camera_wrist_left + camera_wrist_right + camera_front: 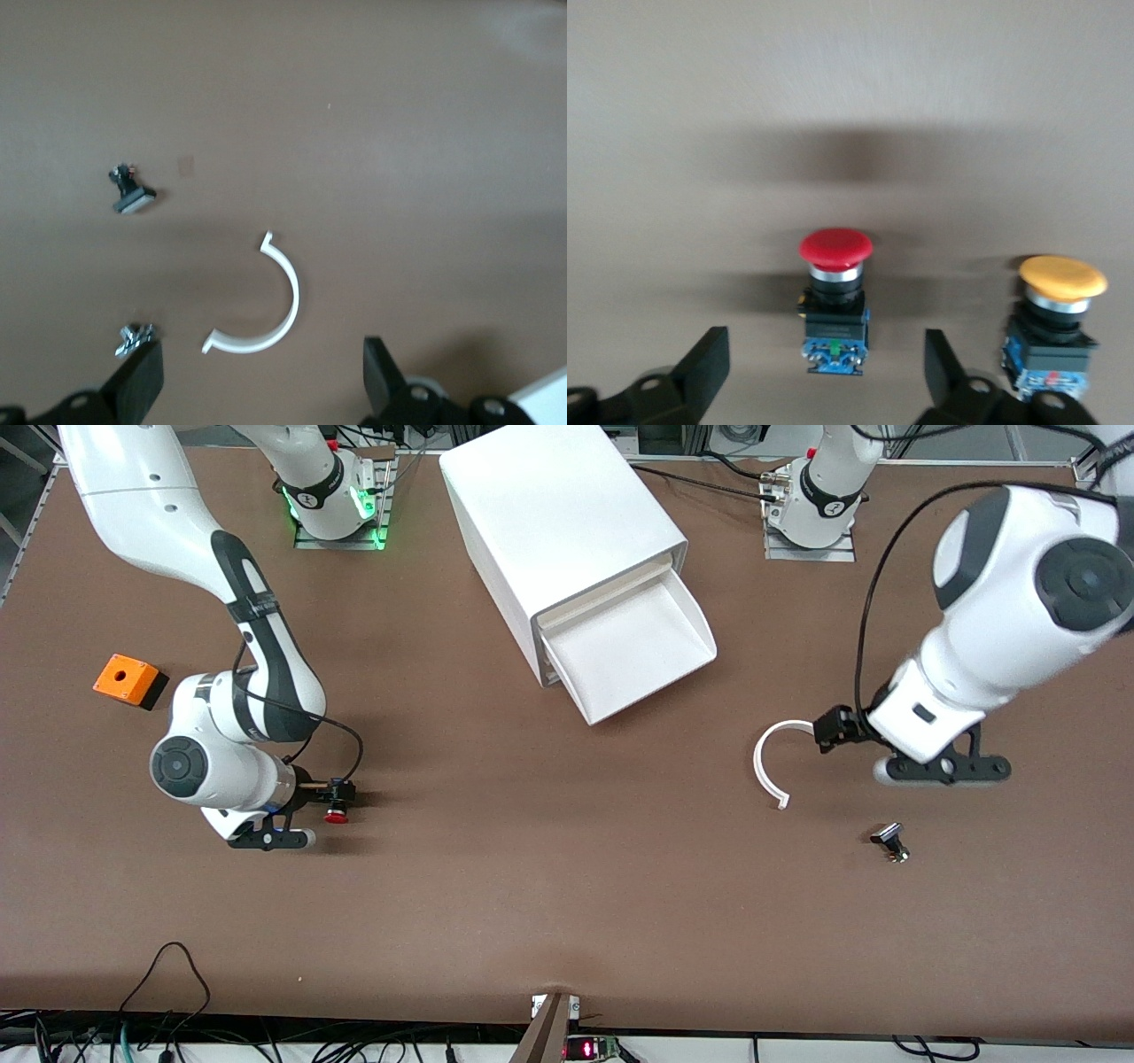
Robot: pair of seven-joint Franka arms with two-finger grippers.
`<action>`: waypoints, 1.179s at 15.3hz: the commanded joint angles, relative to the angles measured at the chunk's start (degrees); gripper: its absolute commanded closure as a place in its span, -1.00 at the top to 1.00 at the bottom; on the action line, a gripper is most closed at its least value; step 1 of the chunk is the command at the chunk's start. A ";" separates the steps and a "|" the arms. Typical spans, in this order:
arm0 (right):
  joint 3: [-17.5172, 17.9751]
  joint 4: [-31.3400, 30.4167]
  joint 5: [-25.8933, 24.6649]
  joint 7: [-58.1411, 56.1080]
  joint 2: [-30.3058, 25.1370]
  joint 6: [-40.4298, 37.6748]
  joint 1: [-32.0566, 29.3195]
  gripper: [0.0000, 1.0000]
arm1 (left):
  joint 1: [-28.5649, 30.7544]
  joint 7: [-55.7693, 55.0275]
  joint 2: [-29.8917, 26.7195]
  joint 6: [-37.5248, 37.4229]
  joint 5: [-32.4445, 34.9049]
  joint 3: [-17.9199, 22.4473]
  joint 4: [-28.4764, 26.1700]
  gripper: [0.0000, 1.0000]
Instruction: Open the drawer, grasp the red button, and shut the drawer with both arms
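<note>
Front view: a brown bench carries a white cabinet set between the two arm bases, with one drawer pulled out toward the camera; what shows of its white tray is bare.

The right hand is low over the bench toward the right arm's end, nearer to the camera than an orange box with a hole in its top. Right wrist view: the fingers stand wide apart, and the red-capped button lies on its side on the bench between them, touched by neither. A second button with an orange-yellow cap lies just beside the red one, outside the fingers. In the front view the red cap shows at the fingertips.

The left hand hangs over the bench toward the left arm's end, over one end of a white curved strip that lies flat. Left wrist view: its fingers are spread wide and hold nothing; the curved strip lies between them on the bench. A small black-and-metal part lies nearer to the camera than the strip, well apart from it.
</note>
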 commanded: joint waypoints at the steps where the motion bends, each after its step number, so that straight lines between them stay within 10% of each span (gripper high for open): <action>1: 0.24 -0.47 -0.94 -0.38 -5.69 -2.65 0.12 0.98 | 1.02 -3.79 -8.28 7.89 0.87 -0.34 -13.33 0.98; 9: 0.24 -0.65 -1.64 1.71 -17.55 -10.62 0.03 0.99 | -0.39 -33.41 -3.12 9.13 1.65 -10.52 -16.86 0.98; 18: 4.37 -1.09 -5.07 6.39 -30.74 -25.04 -4.45 0.99 | -5.65 -46.32 7.00 16.24 1.66 -11.24 -15.36 0.95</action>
